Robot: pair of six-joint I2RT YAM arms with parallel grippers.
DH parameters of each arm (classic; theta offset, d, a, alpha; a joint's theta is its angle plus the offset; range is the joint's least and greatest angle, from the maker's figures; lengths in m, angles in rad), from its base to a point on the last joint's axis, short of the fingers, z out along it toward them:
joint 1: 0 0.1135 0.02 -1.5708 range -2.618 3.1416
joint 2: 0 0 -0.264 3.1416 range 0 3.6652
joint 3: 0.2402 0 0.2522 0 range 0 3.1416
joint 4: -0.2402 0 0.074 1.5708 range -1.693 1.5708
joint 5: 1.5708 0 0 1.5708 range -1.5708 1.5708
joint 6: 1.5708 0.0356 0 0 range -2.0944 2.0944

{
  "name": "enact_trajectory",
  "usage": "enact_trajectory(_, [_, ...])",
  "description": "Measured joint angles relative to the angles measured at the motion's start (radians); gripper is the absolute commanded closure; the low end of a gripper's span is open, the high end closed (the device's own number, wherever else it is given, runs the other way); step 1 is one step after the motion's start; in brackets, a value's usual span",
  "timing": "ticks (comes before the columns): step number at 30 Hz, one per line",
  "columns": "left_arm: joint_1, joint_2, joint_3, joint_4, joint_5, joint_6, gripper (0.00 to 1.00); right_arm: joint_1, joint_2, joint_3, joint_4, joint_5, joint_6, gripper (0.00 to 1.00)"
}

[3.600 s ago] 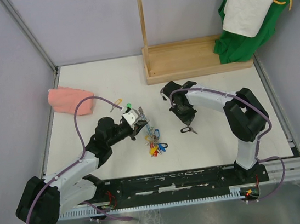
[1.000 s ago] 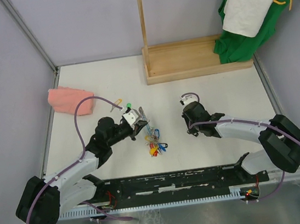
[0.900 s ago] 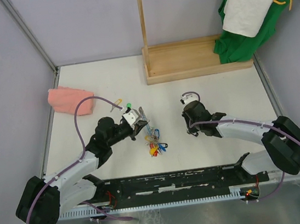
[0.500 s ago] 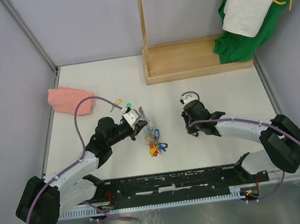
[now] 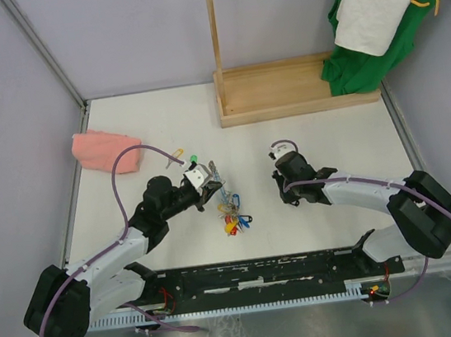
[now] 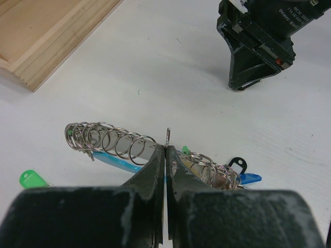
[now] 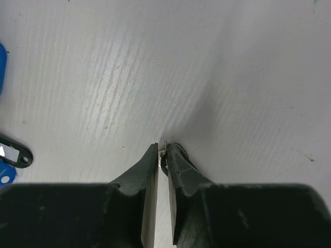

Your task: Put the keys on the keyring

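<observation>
My left gripper (image 5: 209, 186) is shut on the wire of the keyring (image 5: 229, 211), whose thin end sticks up above the closed fingertips (image 6: 166, 138). Small metal rings (image 6: 108, 142) and coloured tags hang along the loop, among them a black tag (image 6: 237, 164) and a blue tag (image 6: 249, 179). My right gripper (image 5: 284, 196) is down at the table right of the bunch, shut on a small black-headed key (image 7: 164, 156) of which only a dark bit and a metal edge show. A green-headed key (image 5: 194, 159) and a yellow one (image 5: 178, 152) lie behind the left gripper.
A pink cloth (image 5: 105, 148) lies at the far left. A wooden stand (image 5: 298, 86) with an upright post sits at the back. Green and white cloths (image 5: 370, 33) hang on hangers at the back right.
The right arm has swung into a new pose and come down a little, with its gripper closed over the black key. In the last second it has barely shifted. The left arm has not moved.
</observation>
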State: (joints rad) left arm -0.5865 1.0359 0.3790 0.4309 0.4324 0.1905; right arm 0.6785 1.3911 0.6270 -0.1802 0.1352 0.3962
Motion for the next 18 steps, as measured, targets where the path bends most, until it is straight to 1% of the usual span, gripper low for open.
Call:
enact_trajectory(2, [0.0,0.0,0.0,0.0,0.003,0.0,0.97,0.0,0.0,0.004,-0.013,-0.003,-0.001,0.87])
enact_trajectory(4, [0.0,0.0,0.0,0.0,0.008,0.0,0.97,0.0,0.0,0.011,-0.024,-0.003,-0.005,0.96])
enact_trajectory(5, [0.0,0.0,0.0,0.0,0.011,0.0,0.97,0.0,0.0,0.015,-0.032,-0.003,-0.007,0.99])
enact_trajectory(8, [0.0,0.0,0.0,0.0,0.015,0.0,0.97,0.0,0.001,0.046,-0.08,0.0,-0.013,0.99])
enact_trajectory(12, [0.0,0.0,0.0,0.0,0.015,0.0,0.97,0.0,0.016,0.17,-0.226,0.016,-0.034,0.99])
enact_trajectory(18, [0.0,0.0,0.0,0.0,0.015,0.0,0.97,0.0,0.168,0.508,-0.56,0.055,-0.087,0.99])
